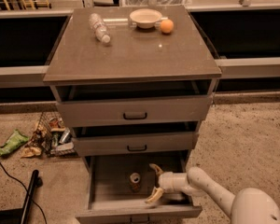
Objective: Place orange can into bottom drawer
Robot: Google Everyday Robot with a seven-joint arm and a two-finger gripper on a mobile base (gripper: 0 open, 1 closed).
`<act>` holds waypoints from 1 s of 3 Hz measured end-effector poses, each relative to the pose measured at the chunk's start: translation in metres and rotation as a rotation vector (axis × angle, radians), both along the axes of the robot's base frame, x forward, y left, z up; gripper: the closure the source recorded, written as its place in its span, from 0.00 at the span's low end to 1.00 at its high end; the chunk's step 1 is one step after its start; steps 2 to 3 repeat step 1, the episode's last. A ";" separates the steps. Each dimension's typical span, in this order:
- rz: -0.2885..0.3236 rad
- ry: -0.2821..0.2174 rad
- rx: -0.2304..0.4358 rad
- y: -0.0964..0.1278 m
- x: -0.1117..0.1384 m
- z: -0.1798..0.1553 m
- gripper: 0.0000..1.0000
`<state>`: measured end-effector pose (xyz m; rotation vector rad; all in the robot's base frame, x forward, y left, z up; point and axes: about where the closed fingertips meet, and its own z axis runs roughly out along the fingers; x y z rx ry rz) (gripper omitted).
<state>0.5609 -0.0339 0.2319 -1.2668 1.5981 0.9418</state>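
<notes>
The orange can stands upright on the floor of the open bottom drawer, its silver top facing up. My gripper is inside the same drawer, just right of the can. It is open, with its cream fingers spread apart and not touching the can. The white arm comes in from the lower right.
The two upper drawers are slightly pulled out. On the cabinet top lie a clear plastic bottle, a white bowl and an orange fruit. Litter lies on the floor at left, with a black cable.
</notes>
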 end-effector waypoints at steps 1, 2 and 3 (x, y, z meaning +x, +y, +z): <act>0.071 0.034 -0.013 -0.023 -0.022 0.020 0.00; 0.071 0.034 -0.013 -0.023 -0.022 0.020 0.00; 0.071 0.034 -0.013 -0.023 -0.022 0.020 0.00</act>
